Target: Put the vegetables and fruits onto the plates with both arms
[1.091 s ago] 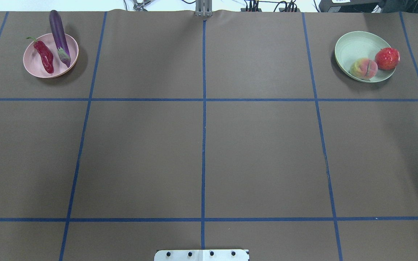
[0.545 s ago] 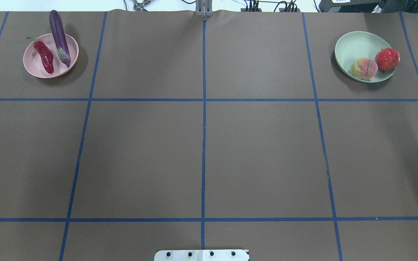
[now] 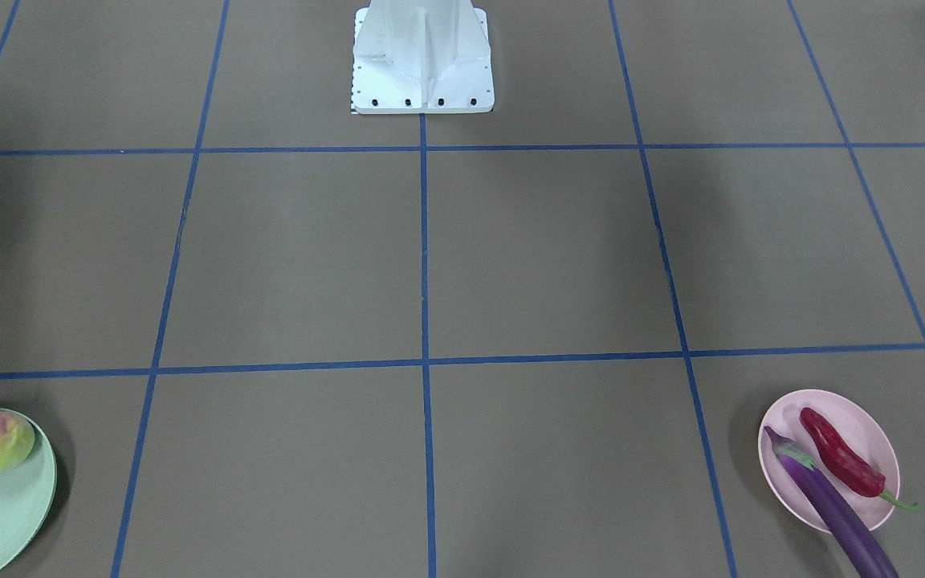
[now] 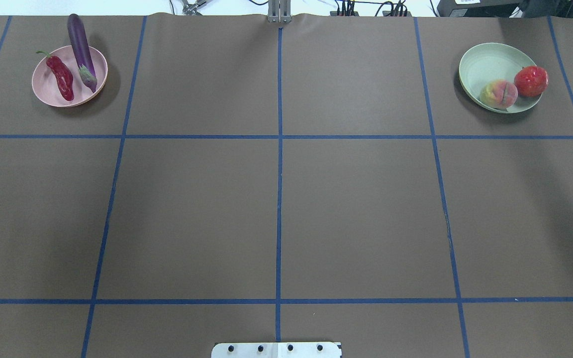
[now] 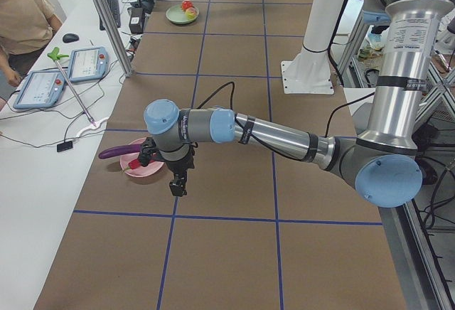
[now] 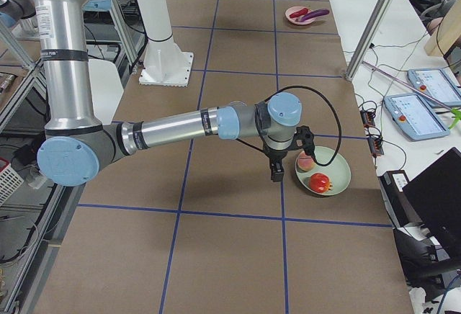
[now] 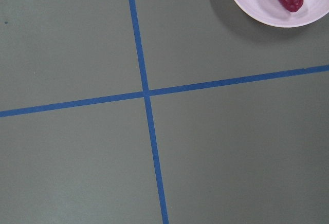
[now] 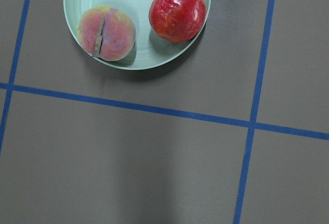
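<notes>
Brown paper covers the desk (image 4: pixel 356 214), and blue tape lines (image 4: pixel 279 199) divide it into large squares. At the far left corner, seen from over the robot's shoulders, sits the pink plate (image 4: pixel 47 88). The red chili (image 4: pixel 61 78) lies wholly inside it, with only its thin green stem reaching over the rim. Beside the chili rests the purple eggplant (image 4: pixel 80 47). Its pale cap end is down in the plate, and its long body slopes up over the far rim and out past it.

At the far right corner sits the green plate (image 4: pixel 485 64). It carries the peach (image 4: pixel 499 94) near the rim on the robot's side and the pomegranate (image 4: pixel 530 80) at the right-hand rim. The right wrist view shows the two fruits side by side with a narrow gap between them.

The left arm (image 5: pixel 277 132) stretches high above the desk. The left tool (image 5: pixel 176 185) points downward above the paper, near the pink plate on the robot's side. It shows only in the side view, so I cannot tell whether it is clenched or released.

The right arm (image 6: pixel 173 127) is stretched out in the same manner. The right tool (image 6: pixel 276 173) hangs above the paper just beside the green plate. Whether it is clenched or released cannot be told either.

A white pedestal base (image 3: pixel 422 60) stands at the robot's edge of the desk.
</notes>
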### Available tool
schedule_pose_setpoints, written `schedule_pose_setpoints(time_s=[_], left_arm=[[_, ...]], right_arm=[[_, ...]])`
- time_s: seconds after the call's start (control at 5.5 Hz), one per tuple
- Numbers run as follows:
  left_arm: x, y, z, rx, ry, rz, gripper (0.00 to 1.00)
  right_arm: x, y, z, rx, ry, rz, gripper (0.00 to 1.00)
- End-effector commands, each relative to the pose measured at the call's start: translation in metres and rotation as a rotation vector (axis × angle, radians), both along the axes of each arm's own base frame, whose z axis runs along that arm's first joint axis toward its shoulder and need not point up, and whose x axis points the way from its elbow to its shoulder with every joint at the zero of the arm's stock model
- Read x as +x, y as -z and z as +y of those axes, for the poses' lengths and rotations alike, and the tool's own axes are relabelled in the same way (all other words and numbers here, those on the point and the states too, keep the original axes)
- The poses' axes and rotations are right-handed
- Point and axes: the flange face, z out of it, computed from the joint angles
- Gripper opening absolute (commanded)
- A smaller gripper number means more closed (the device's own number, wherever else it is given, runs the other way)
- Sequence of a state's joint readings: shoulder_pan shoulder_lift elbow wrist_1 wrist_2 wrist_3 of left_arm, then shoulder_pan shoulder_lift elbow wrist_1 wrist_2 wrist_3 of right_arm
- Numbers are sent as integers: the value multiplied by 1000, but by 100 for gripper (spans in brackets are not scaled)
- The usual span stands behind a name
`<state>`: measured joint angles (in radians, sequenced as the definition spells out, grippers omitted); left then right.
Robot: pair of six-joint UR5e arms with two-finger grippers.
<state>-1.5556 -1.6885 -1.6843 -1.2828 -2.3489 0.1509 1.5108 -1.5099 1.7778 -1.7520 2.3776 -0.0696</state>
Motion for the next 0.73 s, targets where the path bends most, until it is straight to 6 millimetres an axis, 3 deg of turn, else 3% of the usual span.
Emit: schedule_pose_setpoints(time_s=[0.0, 0.36, 0.55], left_arm=[[-1, -27, 3, -50, 0, 1, 100], [0, -50, 9, -71, 5, 20, 100], [-2, -53, 15, -73, 10, 34, 100]], right_arm=[[14, 7, 10, -12, 41, 59, 100], [12, 5, 11, -17, 44, 68, 100], [12, 5, 12, -28, 32, 61, 100]])
